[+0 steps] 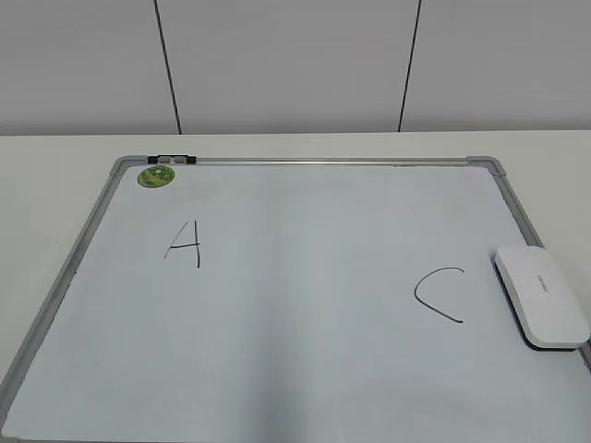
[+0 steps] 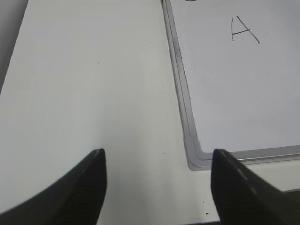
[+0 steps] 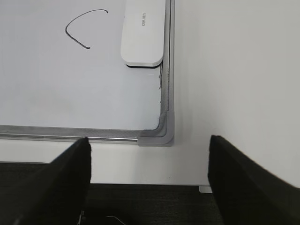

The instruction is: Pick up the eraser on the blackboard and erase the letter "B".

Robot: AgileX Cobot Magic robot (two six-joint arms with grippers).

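The blackboard (image 1: 305, 314) is a white dry-erase board with a grey frame, lying flat on the table. The white eraser (image 1: 542, 295) lies on its right edge, next to the "C" (image 1: 439, 293). It also shows in the right wrist view (image 3: 143, 33). No letter "B" shows in any view; the board is bare between the "A" (image 1: 184, 243) and the "C". My left gripper (image 2: 158, 154) is open and empty over the table, beside the board's near left corner (image 2: 197, 159). My right gripper (image 3: 149, 140) is open and empty at the table's front edge, below the board's near right corner (image 3: 161, 133). Neither gripper shows in the exterior view.
A round green magnet (image 1: 155, 175) sits at the board's far left corner, by a small dark clip (image 1: 171, 160) on the frame. White table (image 2: 93, 84) lies left of the board and to its right (image 3: 234, 70). A wall stands behind the table.
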